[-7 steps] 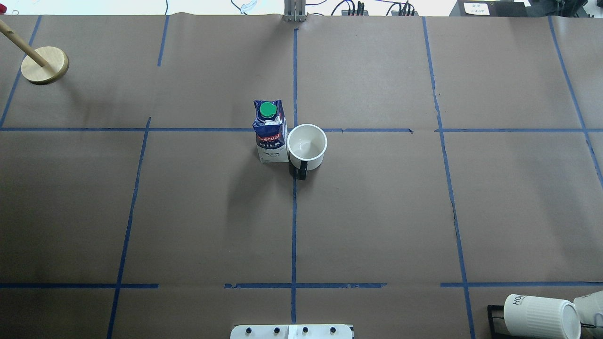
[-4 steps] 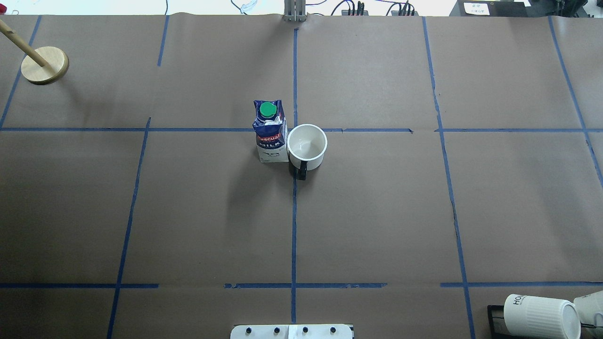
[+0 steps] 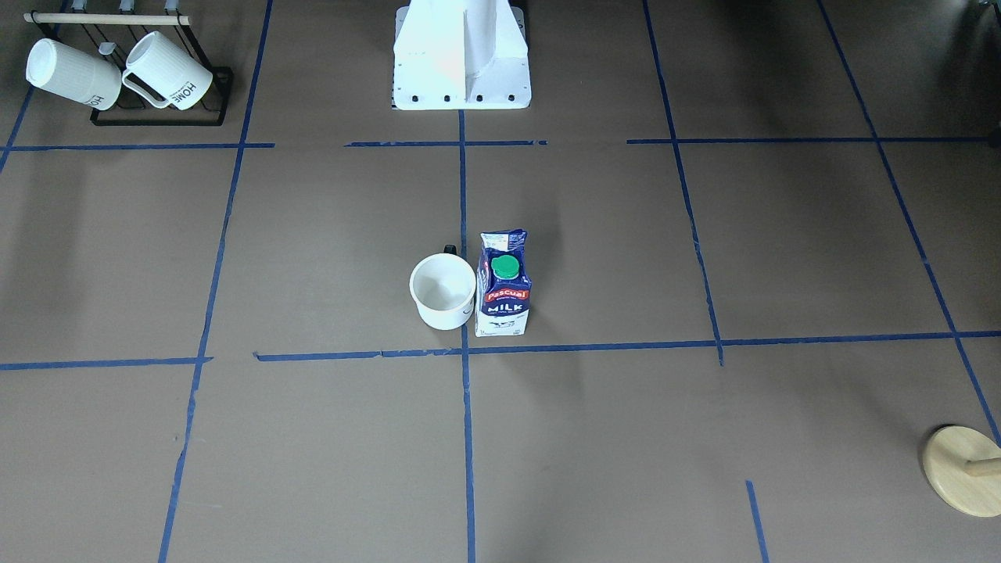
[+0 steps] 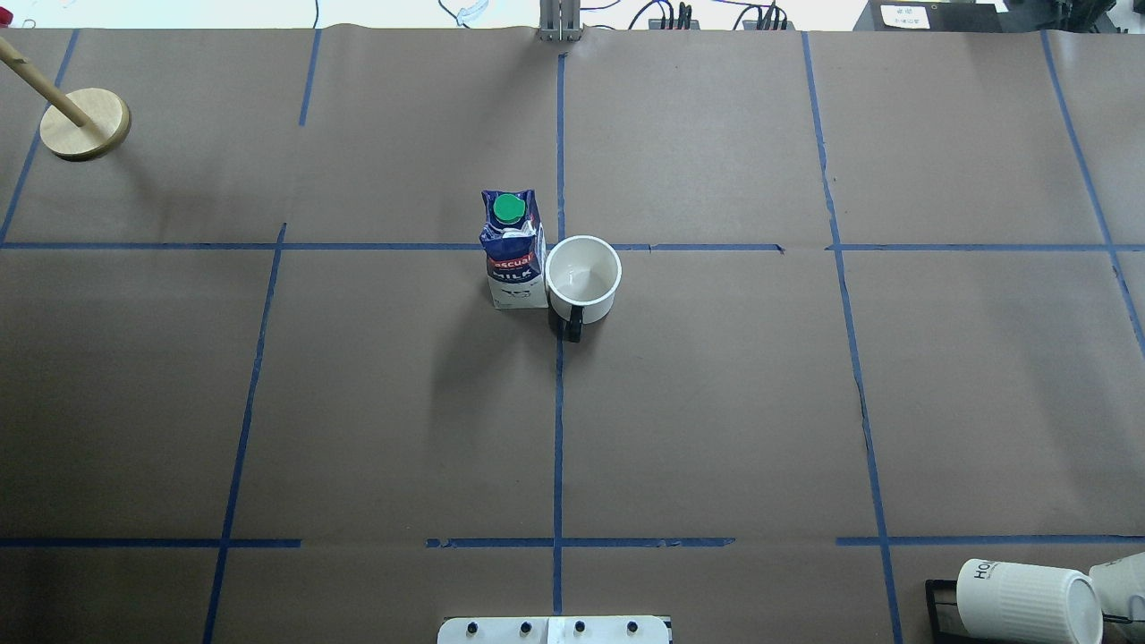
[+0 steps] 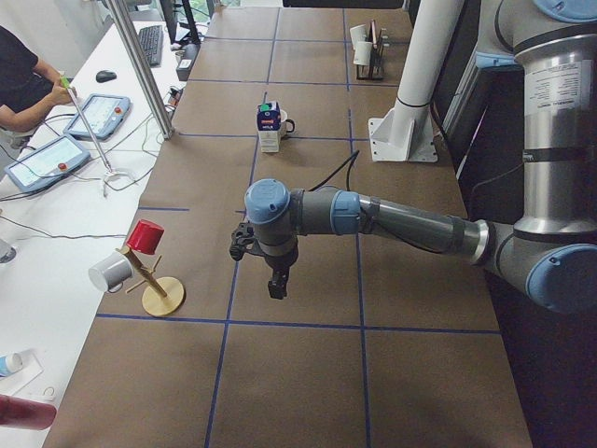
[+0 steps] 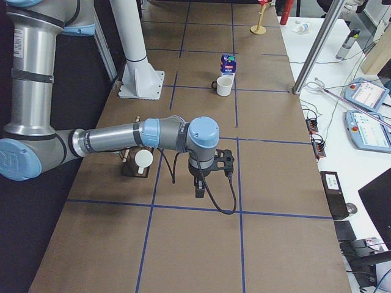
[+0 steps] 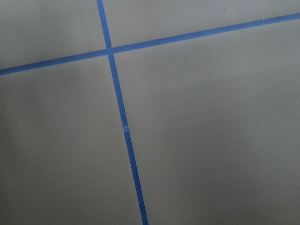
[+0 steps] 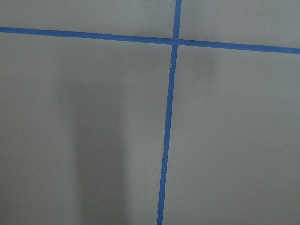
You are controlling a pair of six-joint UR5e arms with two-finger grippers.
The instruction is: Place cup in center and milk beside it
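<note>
The left arm's jaws hang well above bare tabletop [image 4: 716,402] near the robot's left end, and the right arm's jaws do likewise near its right end. Only the side views show them, so I cannot tell how far either pair is parted. Neither appears to carry anything. Each wrist camera sees only brown paper and crossing blue tape, with no fingertip in frame. The left arm [image 5: 392,217] and right arm [image 6: 116,137] both reach out high, well apart from the task's things.

The cup [image 4: 582,279] stands upright just on the robot's side of the center [image 4: 559,247], resting over the long tape line, its dark handle turned toward the robot. The milk carton [image 4: 513,250] stands upright right against the cup, on the robot's left of it, green cap on top.

Judging from this layout, the placing looks done and the step in hand is simply to finish clear. Doing it well means keeping the jaws high during any travel and routing both arms around the middle, never across it. The carton is tall on a narrow foot and would likely topple at a light brush, while the cup could slide on the paper. The two ribbed HOME mugs [image 3: 117,70] on their rack and the wooden stand [image 4: 85,123] sit at far corners, out of the way.
</note>
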